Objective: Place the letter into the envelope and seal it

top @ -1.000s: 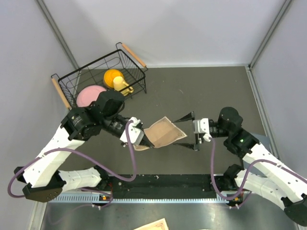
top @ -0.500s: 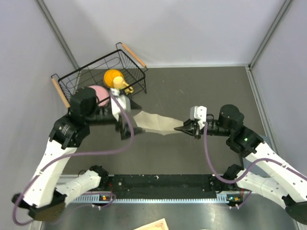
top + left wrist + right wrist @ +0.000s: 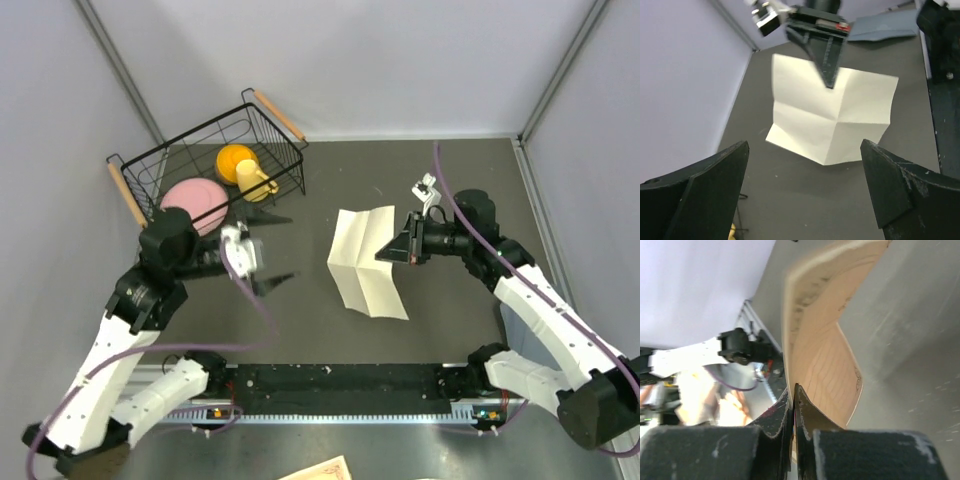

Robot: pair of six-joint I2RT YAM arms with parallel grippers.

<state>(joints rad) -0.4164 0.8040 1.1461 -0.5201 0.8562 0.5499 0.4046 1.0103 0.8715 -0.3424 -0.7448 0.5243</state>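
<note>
The letter (image 3: 365, 265) is a cream sheet with cross creases, spread open at mid-table. My right gripper (image 3: 397, 250) is shut on its right edge, and in the right wrist view the jaws pinch the sheet (image 3: 825, 340) at its curved edge. Seen from the left wrist, the sheet (image 3: 810, 120) hangs from the right gripper (image 3: 828, 80). My left gripper (image 3: 275, 248) stands wide open to the left of the letter, apart from it, with nothing between its fingers (image 3: 715, 170). The blue-grey envelope (image 3: 885, 27) lies flat on the table under the right arm.
A black wire basket (image 3: 180, 140) stands at the back left, holding a pink plate (image 3: 190, 198) and a yellow cup (image 3: 240, 165). Grey walls close in the table on three sides. A black rail (image 3: 340, 385) runs along the near edge.
My left gripper let go of the letter, opened wide and drew back to the left. The right gripper shut on the sheet's right edge, and the sheet now hangs unfolded from it.
</note>
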